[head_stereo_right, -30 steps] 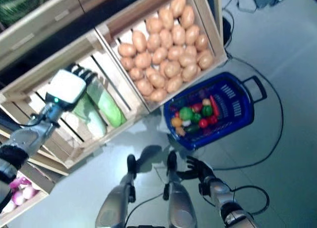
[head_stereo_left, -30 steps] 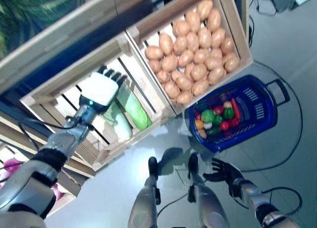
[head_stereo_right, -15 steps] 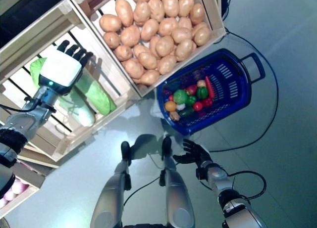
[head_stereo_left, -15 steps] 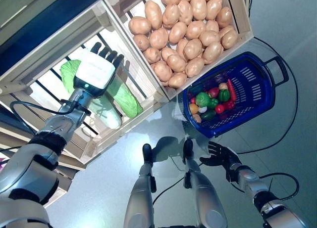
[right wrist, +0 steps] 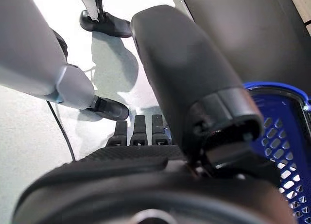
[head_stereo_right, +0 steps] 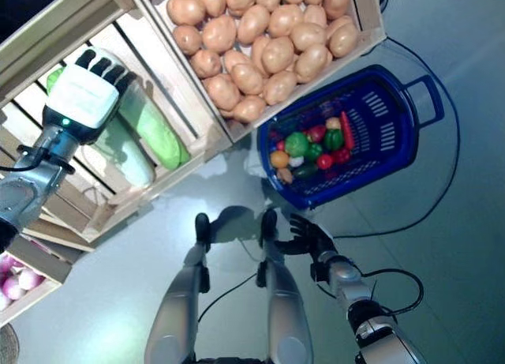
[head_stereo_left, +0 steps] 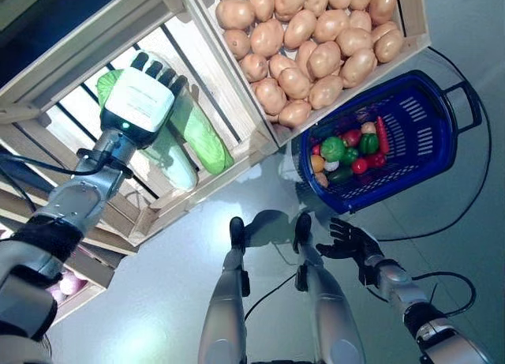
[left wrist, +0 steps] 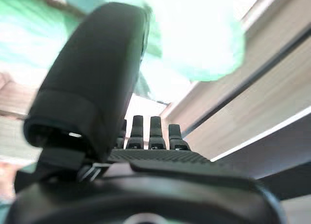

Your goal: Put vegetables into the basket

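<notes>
My left hand (head_stereo_left: 138,102) reaches into a slatted wooden crate (head_stereo_left: 207,177) on the stand. It lies with straight fingers on the upper end of long pale green vegetables (head_stereo_left: 199,136). In the left wrist view its thumb (left wrist: 92,83) and fingers are straight, with a pale green vegetable (left wrist: 194,34) just past them. The blue basket (head_stereo_left: 430,155) stands on the floor to the right and holds mixed green, red and orange vegetables (head_stereo_left: 344,151). My right hand (head_stereo_left: 347,242) is well above the floor in front of the basket, fingers spread and empty.
A second wooden crate (head_stereo_left: 410,32) on the stand overhangs the basket's far left rim. Lower shelves of the stand (head_stereo_left: 87,257) jut out at the left. Grey floor (head_stereo_left: 158,301) lies in front of the stand.
The camera has shifted, so the whole picture has moved. My left hand stays on the green vegetables in the crate. My right hand stays well above the floor.
</notes>
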Motion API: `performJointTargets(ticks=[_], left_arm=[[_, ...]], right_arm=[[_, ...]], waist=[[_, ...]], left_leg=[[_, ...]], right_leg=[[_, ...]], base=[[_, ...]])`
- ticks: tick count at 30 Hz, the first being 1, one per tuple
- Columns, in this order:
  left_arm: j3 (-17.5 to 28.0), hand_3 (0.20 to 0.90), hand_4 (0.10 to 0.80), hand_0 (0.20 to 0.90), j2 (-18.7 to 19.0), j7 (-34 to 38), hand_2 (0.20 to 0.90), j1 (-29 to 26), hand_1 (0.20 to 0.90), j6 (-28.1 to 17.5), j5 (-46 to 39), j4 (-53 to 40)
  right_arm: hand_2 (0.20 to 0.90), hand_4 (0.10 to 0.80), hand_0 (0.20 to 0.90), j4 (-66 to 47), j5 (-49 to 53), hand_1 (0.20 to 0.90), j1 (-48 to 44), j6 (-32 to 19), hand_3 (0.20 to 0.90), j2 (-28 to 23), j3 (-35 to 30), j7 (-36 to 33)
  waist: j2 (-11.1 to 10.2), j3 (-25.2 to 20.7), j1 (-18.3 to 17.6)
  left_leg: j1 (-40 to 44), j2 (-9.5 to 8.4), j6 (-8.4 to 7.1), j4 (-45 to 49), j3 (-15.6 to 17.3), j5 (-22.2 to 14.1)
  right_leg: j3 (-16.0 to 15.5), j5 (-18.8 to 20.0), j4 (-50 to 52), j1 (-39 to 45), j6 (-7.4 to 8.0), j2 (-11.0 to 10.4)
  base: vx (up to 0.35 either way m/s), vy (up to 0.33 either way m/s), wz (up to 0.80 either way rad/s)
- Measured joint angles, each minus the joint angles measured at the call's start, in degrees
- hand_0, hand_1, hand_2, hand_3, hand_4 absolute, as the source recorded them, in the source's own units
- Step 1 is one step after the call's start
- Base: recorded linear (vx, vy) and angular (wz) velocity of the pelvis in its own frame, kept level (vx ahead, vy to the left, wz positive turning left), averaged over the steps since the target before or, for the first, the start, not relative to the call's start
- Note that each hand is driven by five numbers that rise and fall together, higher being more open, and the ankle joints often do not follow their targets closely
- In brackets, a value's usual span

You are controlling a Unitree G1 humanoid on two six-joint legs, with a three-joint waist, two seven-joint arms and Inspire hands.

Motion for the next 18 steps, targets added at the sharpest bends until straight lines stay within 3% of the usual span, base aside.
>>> performJointTargets(ticks=[18], left_arm=[[5.4,0.900,0.800,0.900,4.6,-10.0,0.900,4.2,0.900,0.3,0.0,-3.0]], right_arm=[[0.900,0.800,0.900,-3.5,1.7,0.900,0.7,-0.5,0.900,-1.2,-0.7,0.0]], waist=[[0.1,0.1,1.0]], left_leg=[[-3.8,-0.08,-0.29,2.2,-1.4,0.2]], right_leg=[[-1.1,-1.8,4.4,-4.0,-0.33,-0.7]], base=[[0.002,-0.007,0.03]])
